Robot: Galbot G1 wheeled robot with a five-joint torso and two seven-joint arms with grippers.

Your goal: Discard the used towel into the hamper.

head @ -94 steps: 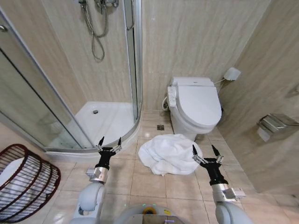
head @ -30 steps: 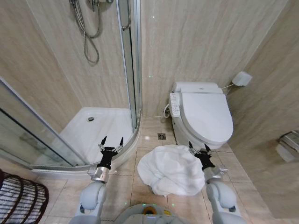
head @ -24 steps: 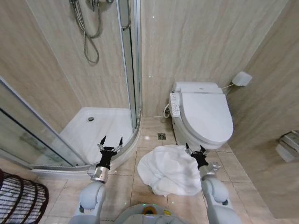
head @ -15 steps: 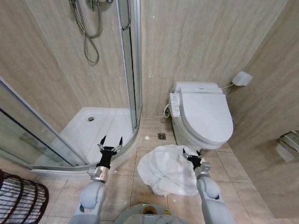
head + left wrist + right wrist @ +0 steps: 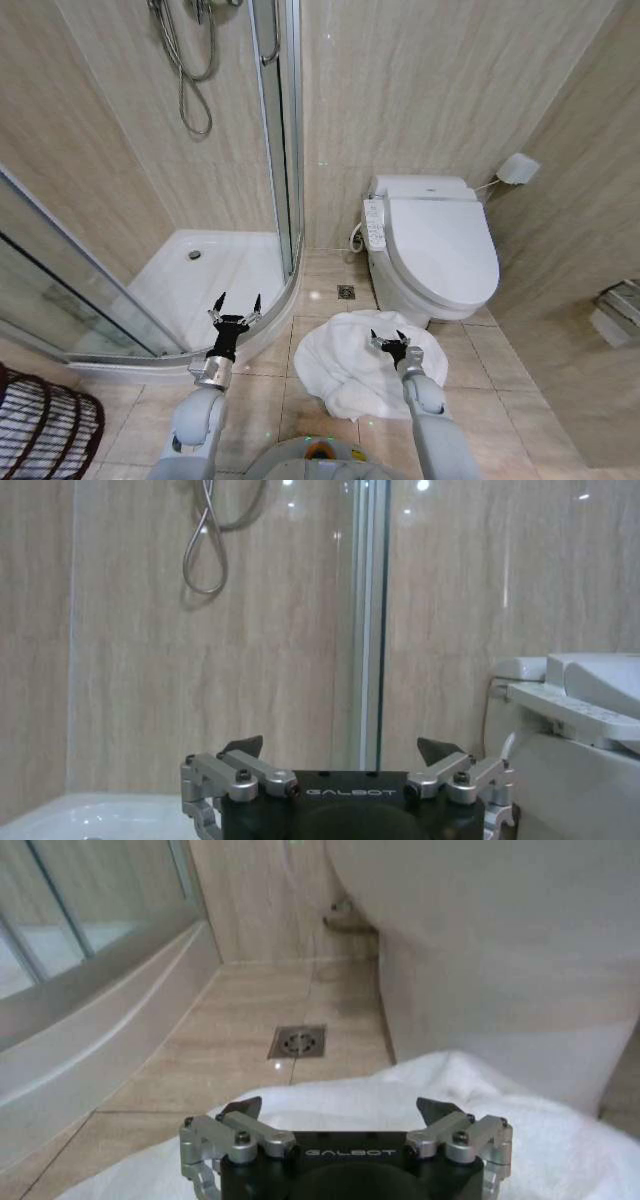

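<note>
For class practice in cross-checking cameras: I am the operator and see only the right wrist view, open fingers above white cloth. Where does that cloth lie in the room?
Observer: The towel lies crumpled on the floor in front of the toilet.
Operator: Where is the hamper?
Observer: The hamper stands close by on the robot's left.
Operator: And the other arm?
Observer: The left gripper hangs open by the shower tray, holding nothing.
</note>
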